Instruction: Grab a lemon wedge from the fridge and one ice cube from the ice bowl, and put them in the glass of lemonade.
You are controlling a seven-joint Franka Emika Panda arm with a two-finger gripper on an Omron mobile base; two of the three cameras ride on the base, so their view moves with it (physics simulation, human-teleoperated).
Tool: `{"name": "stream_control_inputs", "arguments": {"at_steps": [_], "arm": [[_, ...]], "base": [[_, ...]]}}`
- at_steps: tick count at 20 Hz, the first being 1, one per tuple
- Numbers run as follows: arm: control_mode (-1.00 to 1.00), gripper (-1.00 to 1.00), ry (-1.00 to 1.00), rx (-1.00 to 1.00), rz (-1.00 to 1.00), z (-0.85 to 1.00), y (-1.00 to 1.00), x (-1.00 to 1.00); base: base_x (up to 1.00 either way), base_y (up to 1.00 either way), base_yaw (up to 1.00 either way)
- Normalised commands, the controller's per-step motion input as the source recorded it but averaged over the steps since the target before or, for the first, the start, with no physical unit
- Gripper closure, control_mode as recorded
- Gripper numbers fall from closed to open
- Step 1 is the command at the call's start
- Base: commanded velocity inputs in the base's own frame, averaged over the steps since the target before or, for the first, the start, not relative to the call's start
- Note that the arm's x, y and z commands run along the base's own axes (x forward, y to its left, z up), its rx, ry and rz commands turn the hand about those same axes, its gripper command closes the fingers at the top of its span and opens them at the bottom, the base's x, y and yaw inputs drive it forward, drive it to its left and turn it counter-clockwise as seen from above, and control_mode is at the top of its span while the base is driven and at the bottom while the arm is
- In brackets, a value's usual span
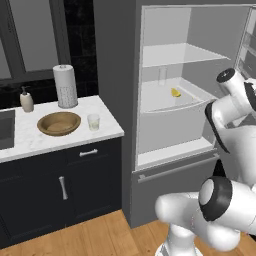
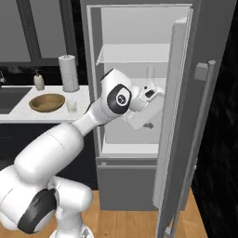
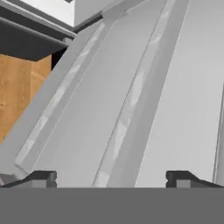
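My claw point(image 3: 111, 177): spread wide, empty, facing fridge point(image 1: 165, 165) door. Risk: striking shelf edge approaching lemon wedge point(image 1: 175, 92).

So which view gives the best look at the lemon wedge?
The left base view: the lemon wedge lies in plain sight on the middle glass shelf of the open fridge. In the right base view the arm covers that spot. The hand view looks along the fridge's grey surfaces, with no wedge in sight.
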Motion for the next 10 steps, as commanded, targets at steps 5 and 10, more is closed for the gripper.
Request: {"name": "stream_control_inputs", "arguments": {"at_steps": [5,10], "arm": [[-1.0,-1.0,-0.32,0.06,-0.03,0.14,0.38,-0.53],[-1.0,-1.0,-0.55,0.21,-0.13,0.36,0.98,-0.76]], "base": [[0.0,0.0,0.0],[0.0,0.0,0.0]]}}
